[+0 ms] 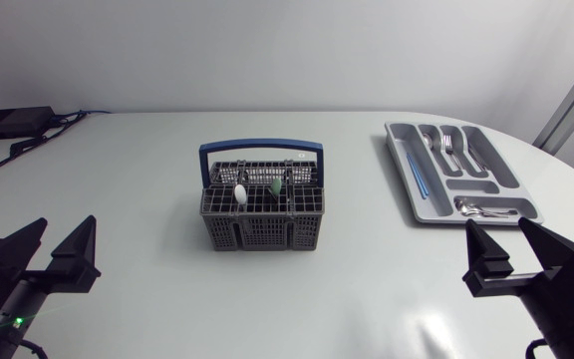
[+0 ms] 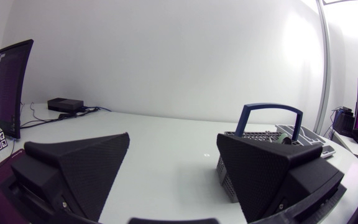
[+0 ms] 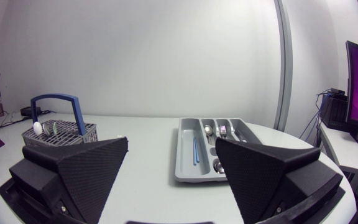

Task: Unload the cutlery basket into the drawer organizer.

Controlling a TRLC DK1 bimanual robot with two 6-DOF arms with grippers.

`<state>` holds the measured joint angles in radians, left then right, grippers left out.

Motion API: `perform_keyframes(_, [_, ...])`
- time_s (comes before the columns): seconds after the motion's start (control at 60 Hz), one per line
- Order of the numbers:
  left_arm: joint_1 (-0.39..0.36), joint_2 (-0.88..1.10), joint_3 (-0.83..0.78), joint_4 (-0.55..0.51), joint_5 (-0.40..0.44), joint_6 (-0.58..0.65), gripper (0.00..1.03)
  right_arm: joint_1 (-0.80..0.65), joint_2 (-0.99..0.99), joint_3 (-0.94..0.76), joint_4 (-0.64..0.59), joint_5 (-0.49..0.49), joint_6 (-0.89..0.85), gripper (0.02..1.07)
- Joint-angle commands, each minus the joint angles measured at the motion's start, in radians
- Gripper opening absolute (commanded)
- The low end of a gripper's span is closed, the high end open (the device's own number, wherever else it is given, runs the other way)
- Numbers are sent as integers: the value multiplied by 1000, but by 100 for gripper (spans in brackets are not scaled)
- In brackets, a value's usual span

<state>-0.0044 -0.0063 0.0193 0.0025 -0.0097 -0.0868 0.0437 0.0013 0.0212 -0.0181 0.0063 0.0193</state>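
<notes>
Jaws status: left jaws spread wide, gripping nothing, with both wedge fingers (image 2: 79, 165) apart and bare counter (image 2: 166, 168) between them. Right jaws likewise spread wide and gripping nothing, fingers (image 3: 73, 171) well apart. In the head view the left arm (image 1: 13, 289) sits low at the near-left corner of the counter and the right arm (image 1: 556, 284) at the near-right corner; both are well apart from the task's things. Cutlery basket (image 1: 262, 231) stands upright near the middle of the counter: grey mesh walls, blue handle (image 1: 260, 148) raised over it. Two pieces stand in its near compartments, one with a white end (image 1: 239, 191) and one with a dark green end (image 1: 278, 185); I cannot tell what kind they are. From the left wrist view the basket lies ahead of the left jaws, partly hidden behind one finger. Drawer organizer (image 1: 499, 172), grey, lies flat at the far right of the counter, ahead of the right jaws. It holds forks (image 1: 451, 145) in a far lengthwise compartment, spoons (image 1: 486, 208) in the crosswise compartment at its near end, and two thin blue sticks (image 1: 416, 175) in the long compartment on the side toward the basket. Black box (image 1: 13, 122) with cables sits at the far-left corner.
</notes>
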Motion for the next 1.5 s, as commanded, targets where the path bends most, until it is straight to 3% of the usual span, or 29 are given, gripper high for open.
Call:
perform_keyframes(0.0, [12,-8,-13,27,-12,-16,99,-7,-9,-12,21,12,11,103])
perform_keyframes(0.167, [60,-8,10,42,-15,-4,99,-7,-9,6,17,24,13,103])
perform_keyframes(0.533, [89,-3,103,34,-15,1,99,-5,11,94,12,35,4,103])
perform_keyframes(0.833, [64,140,242,5,-10,1,99,-4,129,201,20,37,-9,103])
perform_keyframes(1.083, [55,399,487,-134,-12,-11,96,2,304,341,18,47,-9,103])
perform_keyframes(1.333, [-5,597,706,-309,-18,-82,93,47,482,514,-43,87,-7,102])
perform_keyframes(1.483, [-103,749,854,-476,-16,-82,93,105,571,611,-108,124,-4,102])
